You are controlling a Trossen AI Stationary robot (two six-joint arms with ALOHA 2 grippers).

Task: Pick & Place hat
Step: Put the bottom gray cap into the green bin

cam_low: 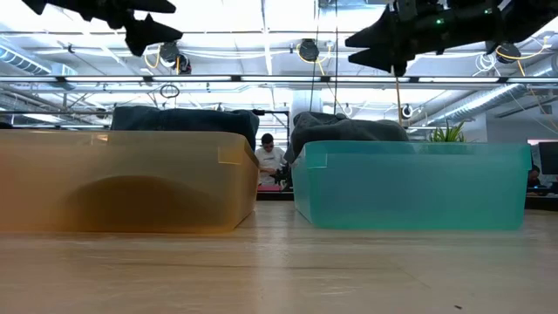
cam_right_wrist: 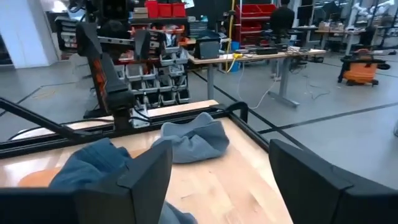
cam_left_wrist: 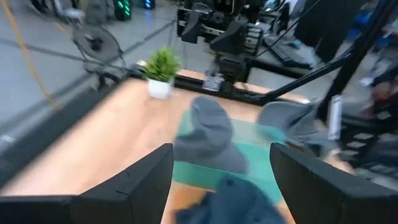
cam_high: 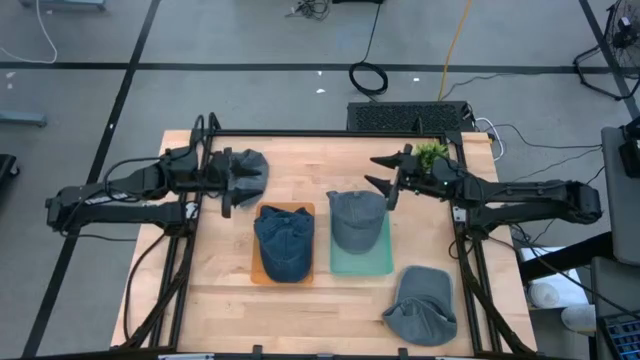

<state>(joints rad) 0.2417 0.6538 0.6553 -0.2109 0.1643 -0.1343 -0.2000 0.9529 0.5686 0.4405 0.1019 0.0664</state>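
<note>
Worktop [cam_high: 340,300]: pale wooden surface inside a black frame, carrying two shallow trays and four hats.
Left arm: reaches in from the left edge toward the far-left part of the worktop, raised above the surface.
Right arm: reaches in from the right edge toward the far-right part, also raised above the surface.
Orange tray [cam_high: 256,272]: sits left of centre; translucent walls in the low view.
Green tray [cam_high: 358,264]: sits just beside the orange tray, on its right, near the middle of the worktop.
Blue hat [cam_high: 284,243]: denim cap lying in the orange tray, its crown showing above the tray wall in the low view.
Grey hat in tray [cam_high: 357,220]: lies in the green tray, spilling a little over the tray's far edge.
Grey hat near corner [cam_high: 423,305]: lies flat on the bare wood close to the near-right corner, well apart from both trays.
Grey hat at far left [cam_high: 250,167]: crumpled on the worktop near the far-left corner, just beside the left hand.
Left hand [cam_high: 226,183]: fingers spread wide with nothing between them, hanging beside the far-left grey hat and just beyond the orange tray.
Right hand [cam_high: 386,176]: fingers spread apart and empty, poised above the far edge of the green tray, clear of the hat in it.
Plant [cam_high: 432,154]: small green plant in a white pot at the far edge, close to the right arm.
</note>
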